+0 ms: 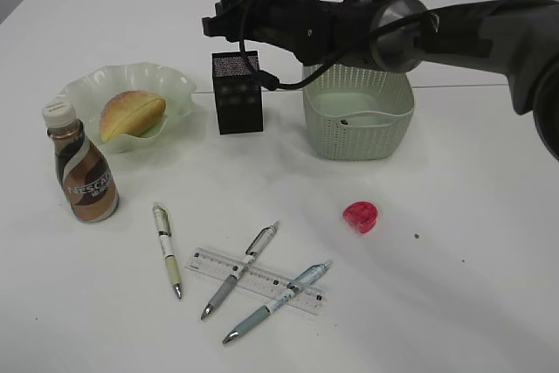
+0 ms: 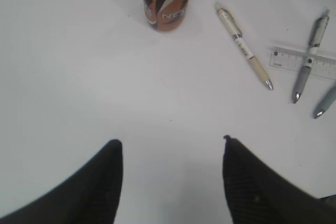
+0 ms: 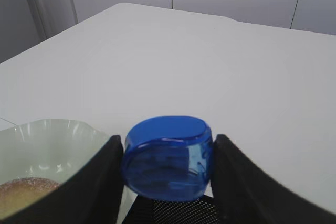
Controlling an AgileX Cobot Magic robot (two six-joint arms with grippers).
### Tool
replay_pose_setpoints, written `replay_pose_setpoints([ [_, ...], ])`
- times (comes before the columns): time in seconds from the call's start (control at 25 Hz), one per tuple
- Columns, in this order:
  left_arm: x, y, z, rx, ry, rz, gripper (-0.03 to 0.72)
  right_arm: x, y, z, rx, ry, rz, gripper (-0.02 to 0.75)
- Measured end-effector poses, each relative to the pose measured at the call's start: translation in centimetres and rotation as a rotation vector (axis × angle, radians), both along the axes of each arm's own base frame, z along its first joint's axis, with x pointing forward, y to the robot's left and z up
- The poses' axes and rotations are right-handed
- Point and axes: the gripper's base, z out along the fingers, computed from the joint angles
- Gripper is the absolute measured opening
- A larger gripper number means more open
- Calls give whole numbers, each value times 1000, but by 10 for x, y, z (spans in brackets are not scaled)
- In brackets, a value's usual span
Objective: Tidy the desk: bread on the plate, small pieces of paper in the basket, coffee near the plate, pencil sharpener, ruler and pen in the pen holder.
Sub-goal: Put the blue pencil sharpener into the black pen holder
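One blue sharpener (image 3: 168, 158) — glossy, translucent, oval — pinched by the right gripper (image 3: 167, 174); left gripper (image 2: 170, 179) spread.

Black robot arm (image 1: 454, 37) reaching in from the right above a small black square pen holder (image 1: 238, 92), beside a sage-green perforated basket (image 1: 358, 115). Golden bun (image 1: 131, 114) resting in a pale green ruffled glass plate (image 1: 175, 85). Brown coffee bottle (image 1: 81, 174) standing just in front.
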Motion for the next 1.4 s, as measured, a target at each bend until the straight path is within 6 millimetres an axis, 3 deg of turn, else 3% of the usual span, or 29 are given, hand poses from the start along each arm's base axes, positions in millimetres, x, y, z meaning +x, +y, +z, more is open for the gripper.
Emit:
replay_pose_setpoints([
  [1.4,0,-2,0,-22,4,-1,434,1,0,2,8,-20,-6,417],
])
